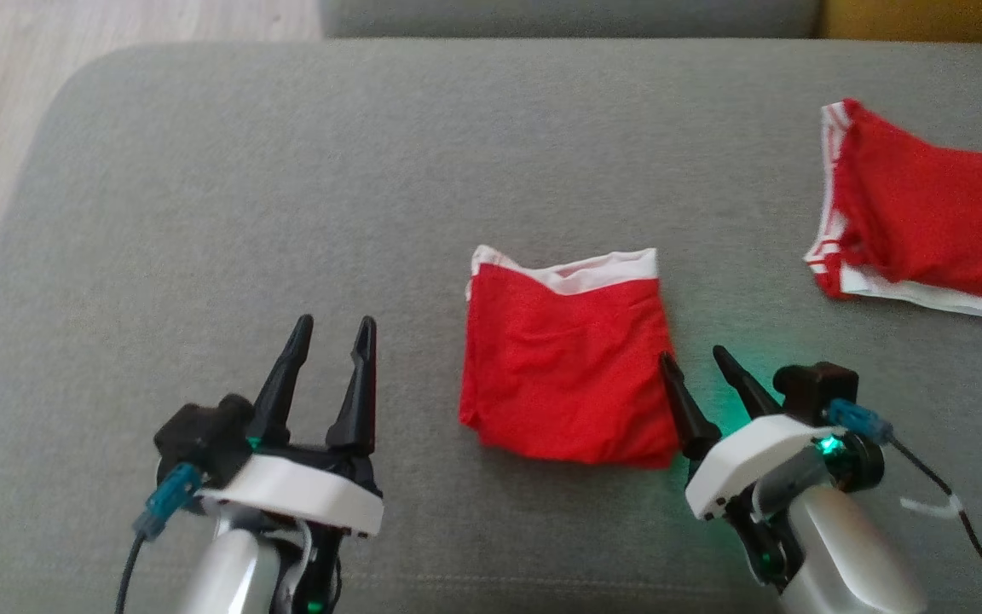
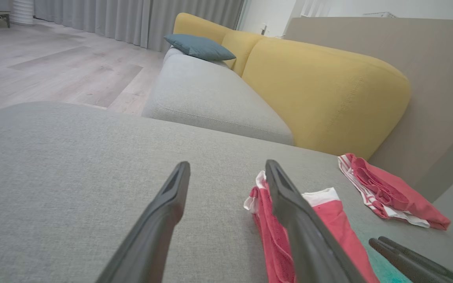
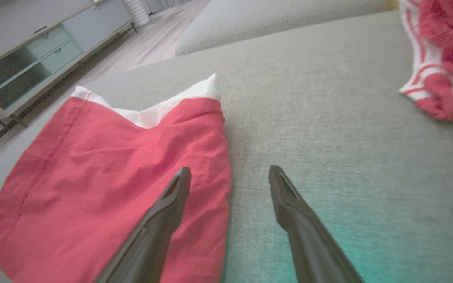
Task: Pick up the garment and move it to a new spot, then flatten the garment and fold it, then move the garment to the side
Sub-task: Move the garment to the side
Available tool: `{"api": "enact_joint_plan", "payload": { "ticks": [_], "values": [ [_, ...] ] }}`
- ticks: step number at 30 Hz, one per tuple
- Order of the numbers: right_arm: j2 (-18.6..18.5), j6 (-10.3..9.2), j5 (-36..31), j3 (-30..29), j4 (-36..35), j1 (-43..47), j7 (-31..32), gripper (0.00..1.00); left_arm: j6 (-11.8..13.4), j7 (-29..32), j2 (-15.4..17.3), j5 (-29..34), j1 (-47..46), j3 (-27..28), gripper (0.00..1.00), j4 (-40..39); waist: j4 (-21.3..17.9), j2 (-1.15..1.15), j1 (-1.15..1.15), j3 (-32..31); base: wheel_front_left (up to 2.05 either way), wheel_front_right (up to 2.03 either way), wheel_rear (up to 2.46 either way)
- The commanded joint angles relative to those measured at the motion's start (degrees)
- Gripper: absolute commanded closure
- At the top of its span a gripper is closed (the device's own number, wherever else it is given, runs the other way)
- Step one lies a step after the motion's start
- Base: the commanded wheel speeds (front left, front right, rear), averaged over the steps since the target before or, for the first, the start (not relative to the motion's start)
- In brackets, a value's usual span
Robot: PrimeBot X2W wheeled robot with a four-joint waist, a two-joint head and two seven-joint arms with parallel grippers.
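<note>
Both grippers standing with jaws spread wide, holding nothing. Lying flat mid-seat: folded red garment (image 1: pixel 566 375), nearly square, white waistband pointing away from robot. Nearer arm being right gripper (image 1: pixel 693 354) — inner finger overlapping garment's right edge, outer finger over bare cushion (image 1: pixel 286 170). Off garment's left side, left gripper (image 1: pixel 336 321) hovering, well apart. Open room stretching wide to left; second striped garment (image 1: pixel 926 222) crowding far right. Step likely coming: shifting folded piece aside.

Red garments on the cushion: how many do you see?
2. The folded garment lies centre of the cushion, beside the right pincer. The crumpled garment lies far right, cut by the frame edge; more may be hidden beyond.
</note>
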Motion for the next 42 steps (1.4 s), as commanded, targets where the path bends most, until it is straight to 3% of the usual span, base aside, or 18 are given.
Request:
{"api": "enact_joint_plan", "payload": {
  "ticks": [1, 12, 13, 14, 21, 27, 36, 42],
  "values": [
    [0.04, 0.2, 0.63, 1.31, 0.03, -2.52, 0.27, 0.0, -0.23, -0.7, 0.25, -0.06, -2.65, 1.08, 0.0, -1.54, 2.39, 0.0, 0.0, 2.13, 0.0, 0.0, 0.0],
    [0.04, 0.2, -0.19, 3.88, 11.49, -8.19, 0.33, 0.0, 0.3, -0.7, 0.25, -0.76, -4.26, 0.14, 0.0, -1.12, 5.86, 0.0, 0.0, 4.49, 0.0, 0.0, 0.0],
    [0.04, 0.2, -0.31, 4.28, 12.09, -8.62, 0.17, 0.62, 0.36, -0.7, 0.25, -0.75, -4.29, 0.18, 0.0, -1.13, 5.82, 0.0, 0.0, 4.54, 0.0, 0.0, 0.0],
    [0.04, 0.2, -0.61, 4.63, 12.57, -9.06, -0.23, 1.0, 0.43, -0.7, 0.25, -0.72, -4.29, 0.26, 0.0, -1.13, 5.67, 0.0, 0.0, 4.54, 0.0, 0.0, 0.0],
    [-0.12, 0.2, -8.71, 5.46, 14.33, -12.98, -4.83, 1.0, 0.31, -0.7, 0.25, -0.26, -4.29, 1.34, 0.0, -1.02, 2.29, 0.0, 0.0, 3.57, 0.0, 0.0, 0.0],
    [-2.97, 0.2, -15.78, 5.01, 12.22, -16.43, -6.81, 1.0, 0.09, -0.7, 0.25, 0.18, -4.44, 2.12, 0.0, -1.38, -1.39, 0.0, 0.0, 3.16, 0.0, 0.0, 0.0],
    [-15.61, 0.2, -16.42, 6.66, 5.5, -23.48, -3.04, 1.0, -0.5, -0.7, 0.25, 1.0, -5.97, 2.41, 0.0, -1.68, -6.63, 0.0, 0.0, 5.7, 0.0, 0.0, 0.0],
    [-25.02, 0.2, -14.15, 4.56, 6.74, -28.49, 1.08, 1.0, -0.91, -0.7, 0.25, 1.44, -8.01, 2.03, 0.0, -1.75, -7.5, 0.0, 0.0, 8.96, 0.0, 0.0, 0.0]
  ]
}}
